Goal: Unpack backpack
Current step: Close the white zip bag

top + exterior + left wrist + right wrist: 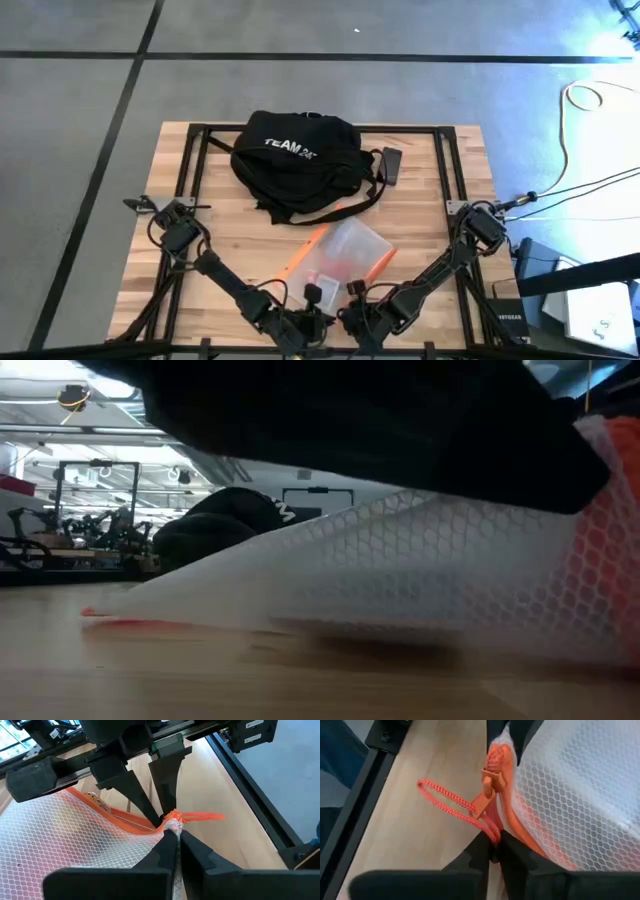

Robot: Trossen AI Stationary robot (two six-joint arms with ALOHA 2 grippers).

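Both my claws sit at the near edge of the worktop [420,215], close together, each pinched on the same corner of the mesh pouch [345,255]. My left claw [176,834] is nipped narrow on the pouch's orange-trimmed corner. My right claw [496,851] is closed narrow on the orange cord loop [451,802] of the zipper pull [487,790], right beside it.

The backpack [297,160] lies well beyond, at the far middle of the worktop, straight past the pouch from both claws. The pouch's long axis runs diagonally from my claws toward the backpack. Neither arm is clearly nearer to it. I judge the pouch needs releasing before I reach for the backpack again.
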